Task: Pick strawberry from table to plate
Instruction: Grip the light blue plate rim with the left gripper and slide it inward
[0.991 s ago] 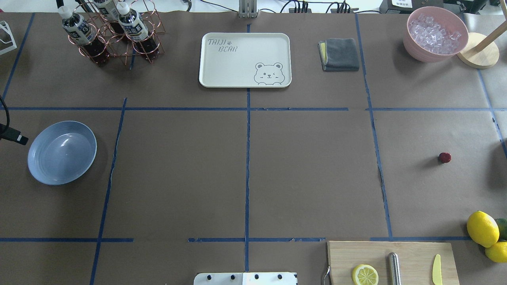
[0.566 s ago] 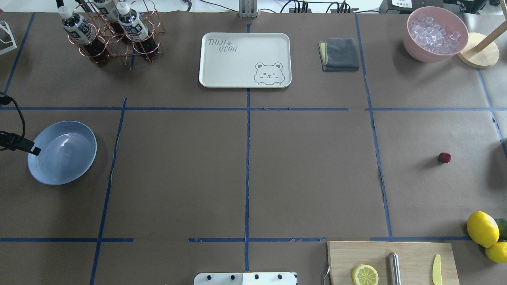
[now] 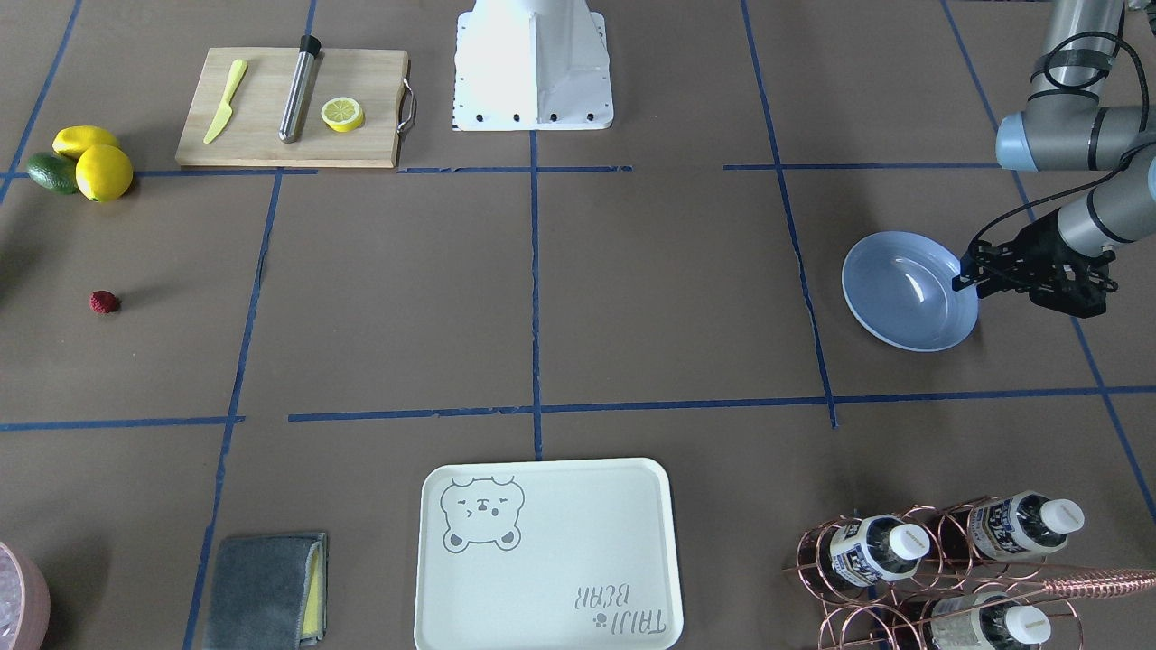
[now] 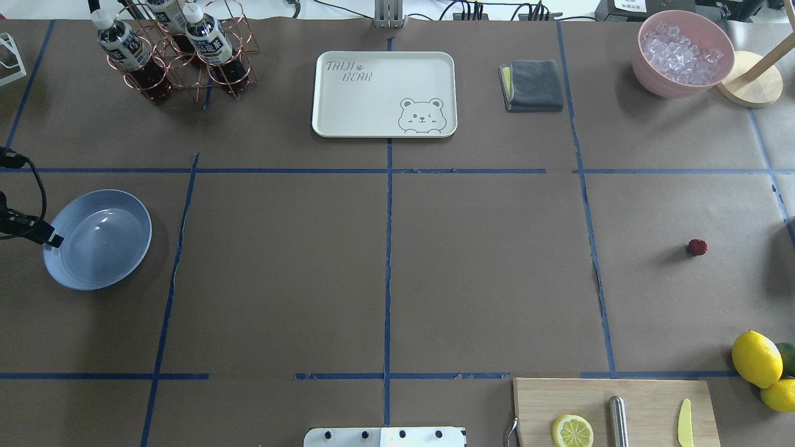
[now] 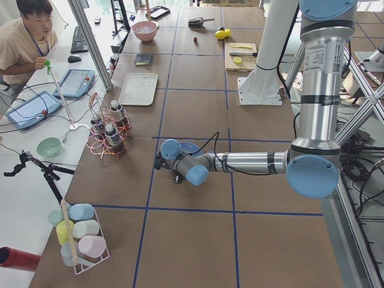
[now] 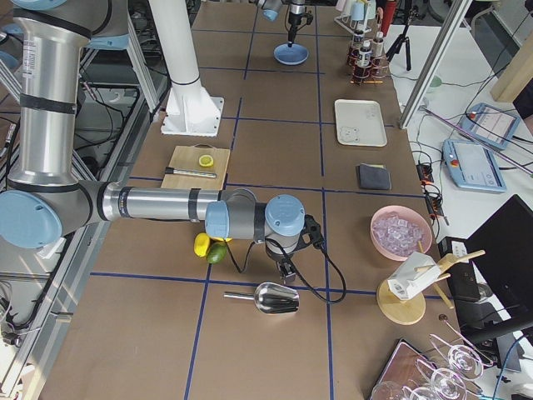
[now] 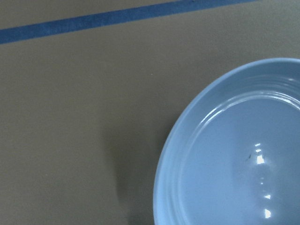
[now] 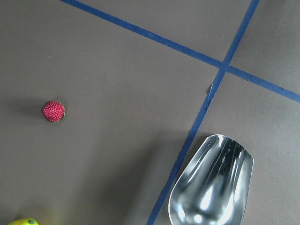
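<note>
My left gripper (image 3: 966, 278) hangs at the right edge of the front view, its tip just over the rim of the light blue plate (image 3: 906, 311). I cannot tell whether it is spread or pressed together. The plate is bare, so nothing has been delivered.

My right gripper (image 6: 287, 268) sits low over the counter (image 4: 484, 273), mid-frame in the right-side view, and I cannot tell its state either. Its wrist camera shows the strawberry (image 8: 53, 111) at frame left, alone on the paper, and a metal scoop (image 8: 213, 180) at lower right. The berry lies well apart from the plate. I judge the right arm is placed to do the pick, since it is far nearer the berry.
</note>
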